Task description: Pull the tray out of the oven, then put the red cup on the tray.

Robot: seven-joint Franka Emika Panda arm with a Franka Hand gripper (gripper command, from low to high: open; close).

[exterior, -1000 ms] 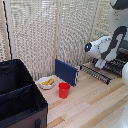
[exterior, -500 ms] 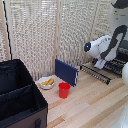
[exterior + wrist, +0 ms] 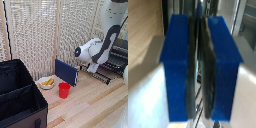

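Moving away from oven [image 3: 119,54], tray staying put, hand [image 3: 201,65] pads nearly shut with nothing between them.
Once tray is gripped, pull straight outward, level, no twisting; red cup [image 3: 64,90] sits on bench [image 3: 95,105] near white bowl [image 3: 47,82], well apart.

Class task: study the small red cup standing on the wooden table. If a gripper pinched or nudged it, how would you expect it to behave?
The red cup looks small and handleless, so it is probably light and would slide on the smooth wooden table if nudged low. It stands upright and seems to taper, so a push near the rim might tip it. Once on its side it would likely roll in a curve.
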